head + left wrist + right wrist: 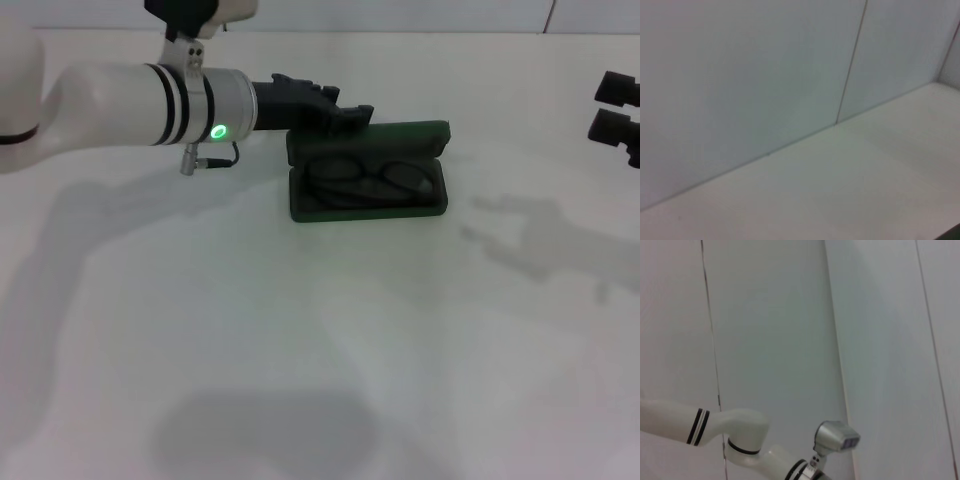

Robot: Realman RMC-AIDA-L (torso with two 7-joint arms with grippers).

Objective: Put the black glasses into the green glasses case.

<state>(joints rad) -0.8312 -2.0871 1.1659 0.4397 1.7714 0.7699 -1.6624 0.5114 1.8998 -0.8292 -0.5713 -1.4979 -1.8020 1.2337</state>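
1. Head view: left gripper [352,113] reaches in from the left, fingertips at the back-left edge of the green glasses case [367,171]; its fingers are part open. Case lies open on the white table [300,350], the black glasses [372,180] folded inside the tray. Right gripper [617,112] is parked at the right edge, fingers apart, holding nothing.
2. Left wrist view: only tabletop and wall [740,75].
3. Right wrist view: wall panels, the left arm [715,427] low in frame.

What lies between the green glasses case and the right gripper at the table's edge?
Only bare white table: the head view shows nothing between the open green glasses case, with the black glasses inside, and the right gripper.
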